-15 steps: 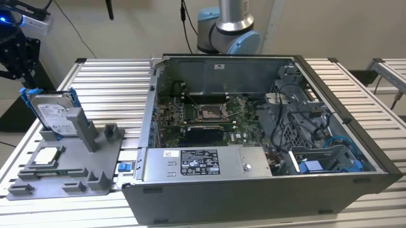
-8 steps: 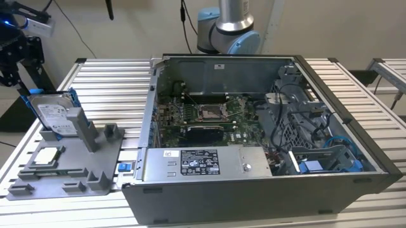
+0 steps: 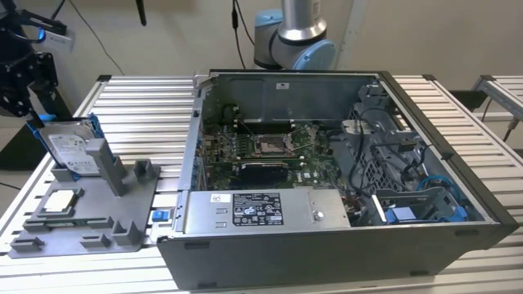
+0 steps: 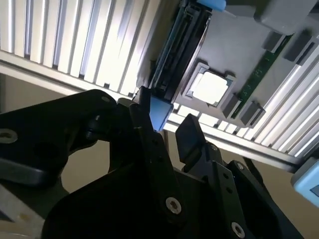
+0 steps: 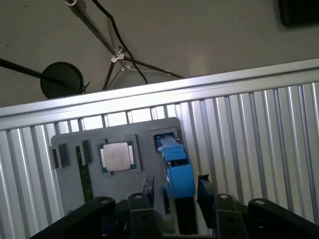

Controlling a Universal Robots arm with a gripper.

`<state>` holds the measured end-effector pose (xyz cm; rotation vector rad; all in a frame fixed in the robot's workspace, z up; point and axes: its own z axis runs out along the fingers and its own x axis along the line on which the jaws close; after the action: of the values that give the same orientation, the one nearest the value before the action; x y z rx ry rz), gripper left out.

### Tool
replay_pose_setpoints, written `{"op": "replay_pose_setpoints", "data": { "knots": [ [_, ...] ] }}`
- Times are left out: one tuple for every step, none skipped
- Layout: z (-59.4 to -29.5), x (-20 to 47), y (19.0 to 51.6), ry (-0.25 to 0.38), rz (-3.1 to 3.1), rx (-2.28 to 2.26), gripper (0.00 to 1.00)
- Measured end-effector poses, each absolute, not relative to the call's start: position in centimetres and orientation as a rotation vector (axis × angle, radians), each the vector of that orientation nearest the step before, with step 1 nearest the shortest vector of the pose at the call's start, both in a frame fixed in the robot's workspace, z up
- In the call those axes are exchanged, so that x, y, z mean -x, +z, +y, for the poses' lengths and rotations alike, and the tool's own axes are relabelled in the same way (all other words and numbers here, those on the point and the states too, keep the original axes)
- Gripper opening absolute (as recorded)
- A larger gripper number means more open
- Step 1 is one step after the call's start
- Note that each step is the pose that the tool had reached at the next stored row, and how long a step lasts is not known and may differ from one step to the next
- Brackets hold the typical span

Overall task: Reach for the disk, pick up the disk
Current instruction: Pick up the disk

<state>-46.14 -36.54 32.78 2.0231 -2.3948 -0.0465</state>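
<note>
Black pincer (image 5: pixel 175 183) hangs over the exterior view's left end of the ribbed aluminium table (image 3: pixel 139 104), well apart from the open dark-grey computer case (image 3: pixel 343 257). I read its jaws as apart, nothing clamped: one finger on each side of the disk.

The flat silver-grey metal disk (image 3: pixel 68 149), with a white label and bright blue plastic rails, stands upright on edge in a slot of the grey plastic fixture tray (image 3: pixel 122 214). In both wrist views I look down along its upper edge, and the blue rail end sits in the gap between the fingers (image 5: pixel 147 191). In the second wrist view one finger lies right against that blue end, though I cannot tell if it truly touches. The other finger stands off with a clear gap.

On the same tray, just beside the disk's slot, a small square silver-topped chip (image 3: pixel 62 200) lies flat in its recess. A thin green memory stick (image 5: pixel 84 175) lies on the chip's other side.

Inside the case, a grey metal box with a black-and-white label (image 3: pixel 261 211) sits along the near wall. The arm's grey-and-blue base joint (image 3: pixel 294 37) rises behind the case.
</note>
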Motion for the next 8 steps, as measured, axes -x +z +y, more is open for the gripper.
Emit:
{"op": "replay_pose_setpoints", "data": {
  "knots": [
    [-36.5,46.1,32.6,-0.046,-2.392,-2.027,1.00],
    [-36.5,46.1,32.4,-0.046,-2.389,-2.030,1.00],
    [-36.5,46.1,32.2,-0.045,-2.388,-2.032,1.00],
    [-36.4,46.1,32.0,-0.045,-2.386,-2.035,1.00],
    [-36.4,46.1,31.9,-0.045,-2.385,-2.037,1.00],
    [-36.4,46.1,31.7,-0.045,-2.382,-2.040,1.00],
    [-36.4,46.2,31.5,-0.045,-2.378,-2.044,1.00],
    [-36.4,46.2,31.4,-0.045,-2.371,-2.053,1.00]
  ]
}}
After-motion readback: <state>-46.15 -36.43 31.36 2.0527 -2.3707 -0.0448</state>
